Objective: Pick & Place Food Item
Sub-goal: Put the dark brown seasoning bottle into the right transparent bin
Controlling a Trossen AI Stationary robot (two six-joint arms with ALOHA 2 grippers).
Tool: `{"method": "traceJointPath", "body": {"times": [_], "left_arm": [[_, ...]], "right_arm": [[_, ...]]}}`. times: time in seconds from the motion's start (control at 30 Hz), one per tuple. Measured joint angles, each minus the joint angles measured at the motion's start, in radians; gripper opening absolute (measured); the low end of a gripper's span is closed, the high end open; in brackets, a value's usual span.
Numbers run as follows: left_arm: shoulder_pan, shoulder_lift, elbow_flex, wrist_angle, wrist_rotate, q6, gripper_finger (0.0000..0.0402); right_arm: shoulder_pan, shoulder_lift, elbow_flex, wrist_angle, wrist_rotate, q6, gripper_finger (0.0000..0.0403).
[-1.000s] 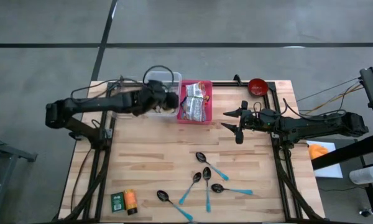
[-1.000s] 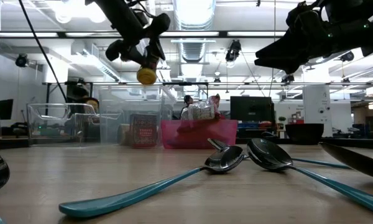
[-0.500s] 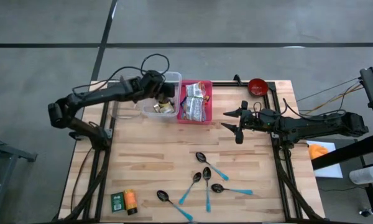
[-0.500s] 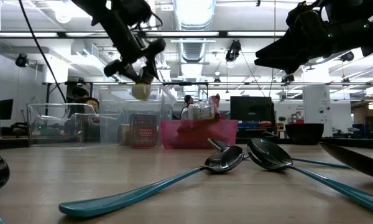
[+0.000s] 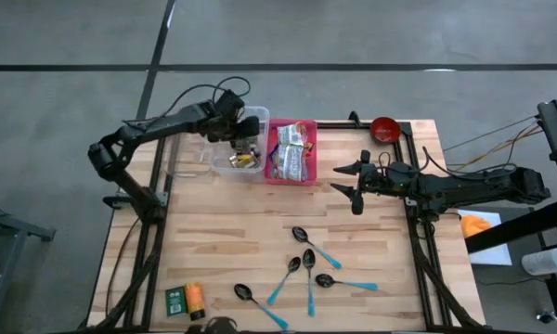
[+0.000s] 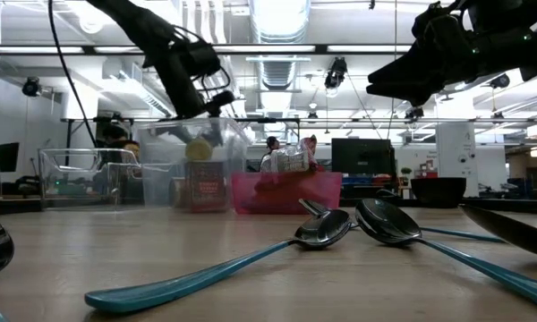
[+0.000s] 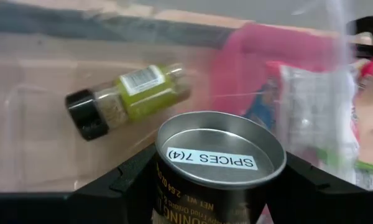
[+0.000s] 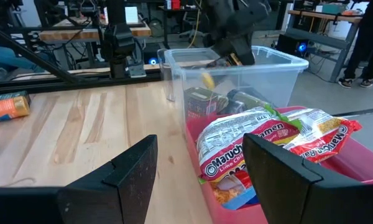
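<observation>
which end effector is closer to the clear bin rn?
Left. The left end effector is over the clear bin, holding a spice tin above it. The right end effector waits beyond the pink bin, well off to the side.

You see two dark, slim, jointed arms. A black cable loops above the left arm (image 5: 158, 125); the right arm (image 5: 464, 186) carries thin cables too. Each tool (image 8: 199, 168) has broad, flat, matte black fingers.

Overhead looks down; low level (both: spoons (image 5: 306, 269))
</observation>
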Motion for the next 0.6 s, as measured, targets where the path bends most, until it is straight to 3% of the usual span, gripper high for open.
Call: {"method": "traceJointPath", "body": {"times": [0.3, 0.6], "left_arm": [[0.011, 0.098, 0.094, -0.108, -0.013, 0.024, 0.0234], [-0.022, 0.113, 0.141, -0.111, 0.007, 0.042, 0.0234]], "right_arm": [[0.000, 0.000, 0.000, 0.000, 0.000, 0.000, 0.0235], [0.000, 0.000, 0.000, 0.000, 0.000, 0.000, 0.0235]]}}
